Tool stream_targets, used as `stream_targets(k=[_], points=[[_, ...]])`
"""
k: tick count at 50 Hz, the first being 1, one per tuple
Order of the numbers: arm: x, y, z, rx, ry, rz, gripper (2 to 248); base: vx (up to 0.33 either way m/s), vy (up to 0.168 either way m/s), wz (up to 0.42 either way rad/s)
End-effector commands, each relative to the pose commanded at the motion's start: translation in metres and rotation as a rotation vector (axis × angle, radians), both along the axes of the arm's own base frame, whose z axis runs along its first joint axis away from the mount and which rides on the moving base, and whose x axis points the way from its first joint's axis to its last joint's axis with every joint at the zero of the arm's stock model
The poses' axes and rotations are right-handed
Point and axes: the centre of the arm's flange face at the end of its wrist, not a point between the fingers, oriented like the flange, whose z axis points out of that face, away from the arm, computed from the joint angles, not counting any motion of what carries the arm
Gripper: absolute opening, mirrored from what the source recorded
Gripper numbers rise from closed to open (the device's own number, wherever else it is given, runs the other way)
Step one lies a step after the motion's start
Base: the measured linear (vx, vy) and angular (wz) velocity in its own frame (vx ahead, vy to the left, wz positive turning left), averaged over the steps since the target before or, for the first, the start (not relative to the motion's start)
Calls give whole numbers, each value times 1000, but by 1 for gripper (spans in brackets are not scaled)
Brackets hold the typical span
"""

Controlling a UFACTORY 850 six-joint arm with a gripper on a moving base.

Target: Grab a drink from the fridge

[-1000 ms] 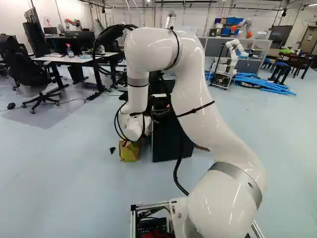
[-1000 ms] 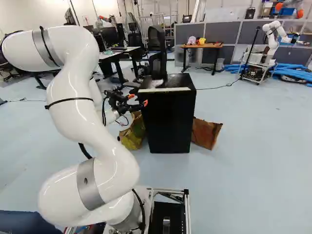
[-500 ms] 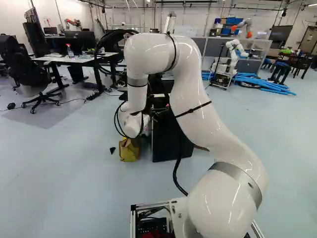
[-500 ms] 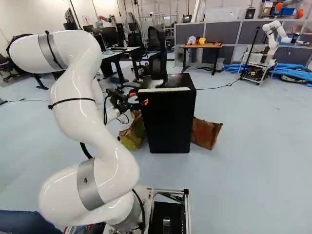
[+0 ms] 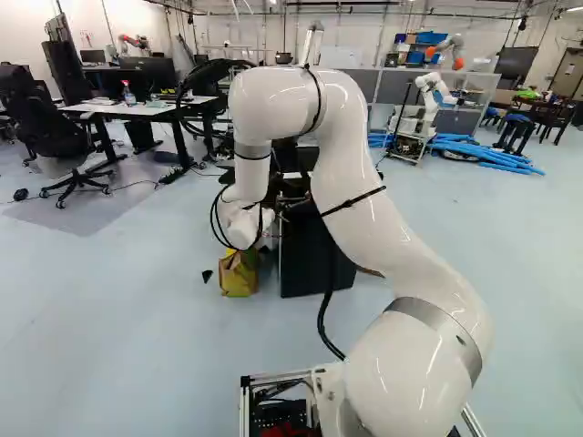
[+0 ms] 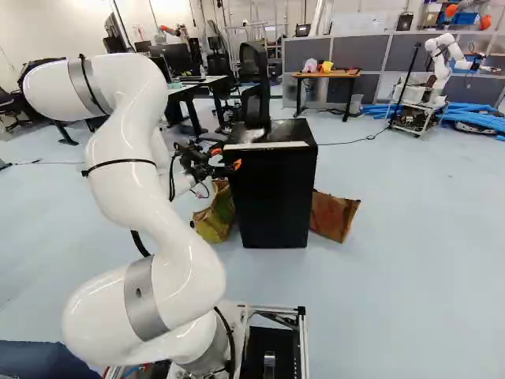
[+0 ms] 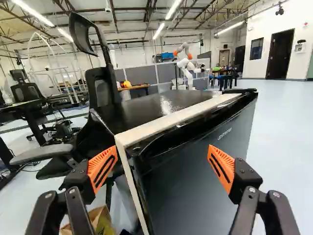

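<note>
Fridge [image 6: 274, 197] upright, long axis vertical, door facing base [image 6: 303, 339].

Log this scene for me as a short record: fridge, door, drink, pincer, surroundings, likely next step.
Fridge: black, box-shaped, standing on the floor
Door: dark front panel, looks closed
Drink: none visible
Pincer: black with orange pads, open and empty; fridge corner seen between its fingers
Beside fridge: yellow-and-brown paper bag on one side, brown paper bag on the other
Beyond fridge: black mesh-backed office chair
Next step: probably easing toward the door's edge to open it
</note>
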Motion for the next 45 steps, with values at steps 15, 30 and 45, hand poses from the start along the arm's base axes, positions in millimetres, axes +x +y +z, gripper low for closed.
stream_targets(k=[15,30,45], points=[[0,-1,0,2,0,-11,247,0,0,0],[0,-1,0,3,1,-21,247,0,0,0],[-1,-2,0,4,2,-31,247,0,0,0]])
